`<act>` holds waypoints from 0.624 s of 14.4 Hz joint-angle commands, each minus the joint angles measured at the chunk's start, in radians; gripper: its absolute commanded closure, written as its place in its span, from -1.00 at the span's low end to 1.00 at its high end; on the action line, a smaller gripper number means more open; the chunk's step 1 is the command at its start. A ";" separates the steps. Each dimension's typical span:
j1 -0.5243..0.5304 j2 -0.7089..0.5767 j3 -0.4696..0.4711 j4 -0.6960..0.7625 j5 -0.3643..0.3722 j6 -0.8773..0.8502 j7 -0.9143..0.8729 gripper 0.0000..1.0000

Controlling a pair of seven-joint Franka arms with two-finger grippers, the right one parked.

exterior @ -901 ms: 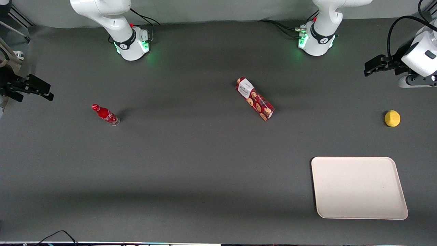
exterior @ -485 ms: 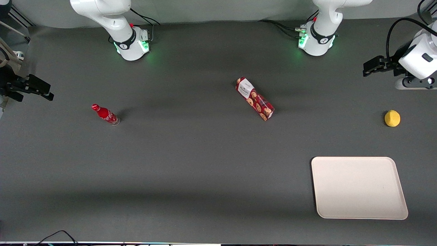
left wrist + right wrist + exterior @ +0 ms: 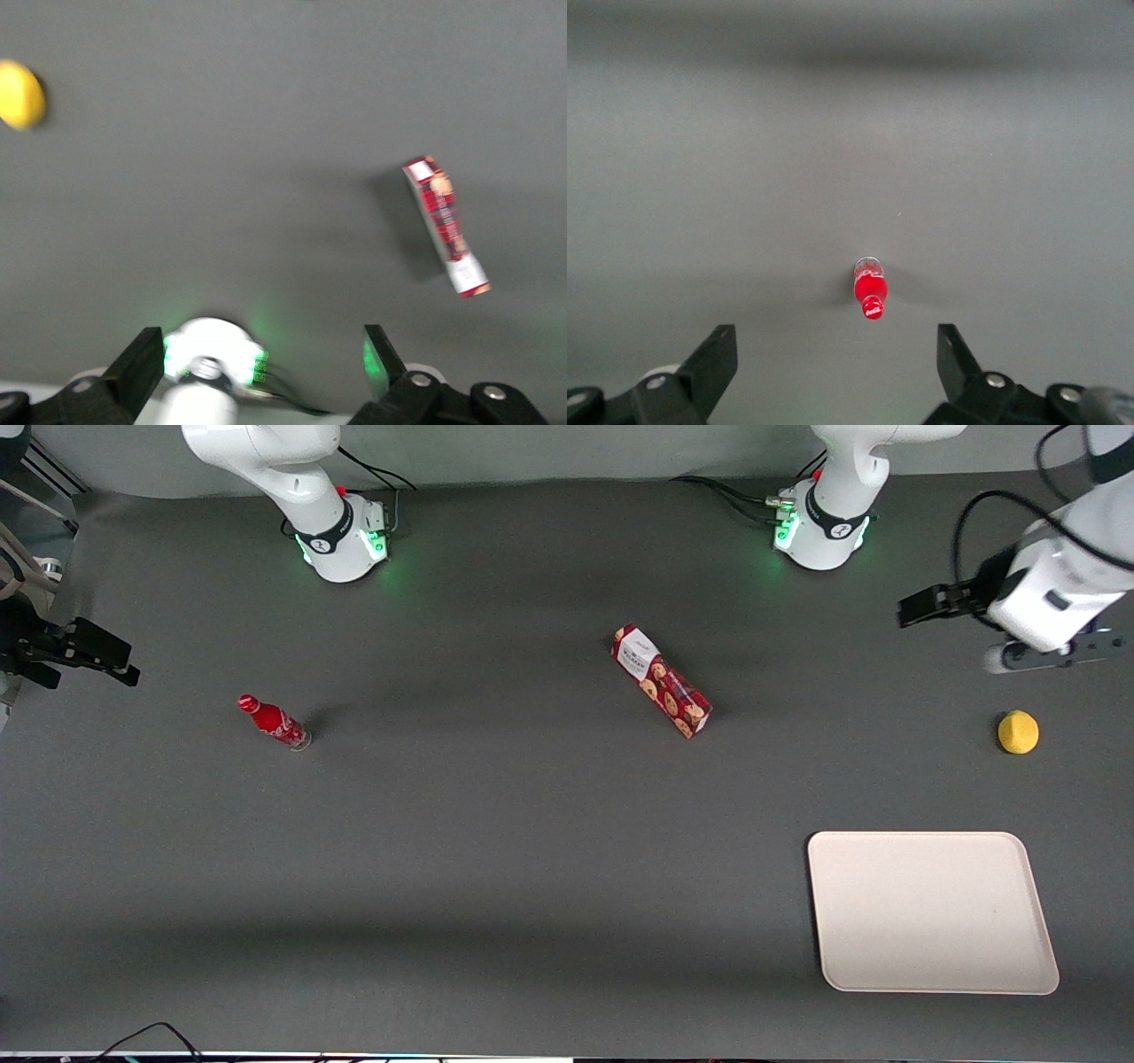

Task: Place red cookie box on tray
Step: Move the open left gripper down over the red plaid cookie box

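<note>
The red cookie box (image 3: 661,681) lies flat and diagonal near the table's middle, its white label end farther from the front camera. It also shows in the left wrist view (image 3: 446,226). The cream-white tray (image 3: 930,911) sits nearer the front camera, toward the working arm's end, with nothing on it. My gripper (image 3: 912,609) hangs above the table at the working arm's end, well apart from the box. It is open (image 3: 261,354), and nothing is between its fingers.
A yellow lemon-like ball (image 3: 1018,732) rests between the gripper and the tray. A small red bottle (image 3: 274,723) stands toward the parked arm's end. The working arm's base (image 3: 822,531) sits at the table's back edge.
My gripper has swung from the working arm's end toward the table's middle, closing some of the gap to the cookie box. Box, tray, ball and bottle have not moved.
</note>
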 commanded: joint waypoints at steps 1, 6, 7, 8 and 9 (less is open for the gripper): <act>-0.015 0.064 -0.150 -0.042 -0.063 0.086 -0.399 -1.00; -0.018 0.167 -0.327 -0.178 -0.127 0.379 -0.774 -1.00; -0.019 0.202 -0.357 -0.203 -0.124 0.451 -0.834 -1.00; -0.027 0.241 -0.379 -0.229 -0.113 0.526 -0.885 -1.00; -0.045 0.273 -0.390 -0.256 -0.106 0.595 -0.913 -1.00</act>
